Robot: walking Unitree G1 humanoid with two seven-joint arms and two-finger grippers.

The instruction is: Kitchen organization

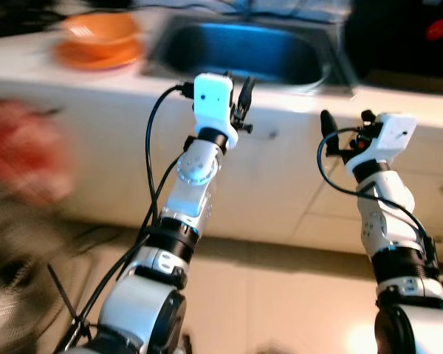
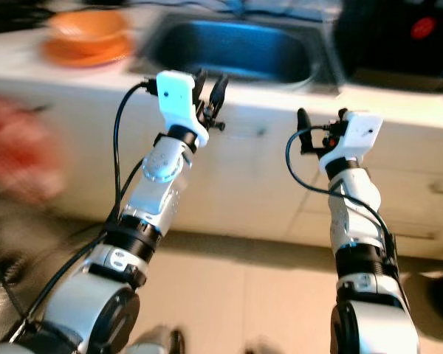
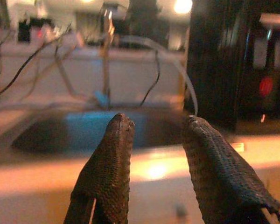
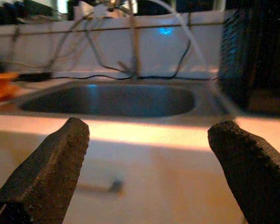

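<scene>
Both claws are raised in front of the bench [image 1: 74,77], short of its front edge and holding nothing. Left claw [image 1: 238,103] sits just before the sink [image 1: 240,51], its two black fingers [image 3: 109,172] parted by a narrow gap, as the left wrist view shows. Right claw [image 1: 345,129] hangs further to the right and a little lower, in front of the pale cabinet doors [image 1: 280,184]; the right wrist view shows its fingers [image 4: 46,175] spread wide apart. An orange bowl on an orange plate [image 1: 100,40] rests on the bench to the left of the sink, well apart from both claws. A dark appliance [image 1: 406,37] with a red spot stands on the bench to the right of the sink. Cables [image 4: 107,65] trail along the white wall behind the sink.
</scene>
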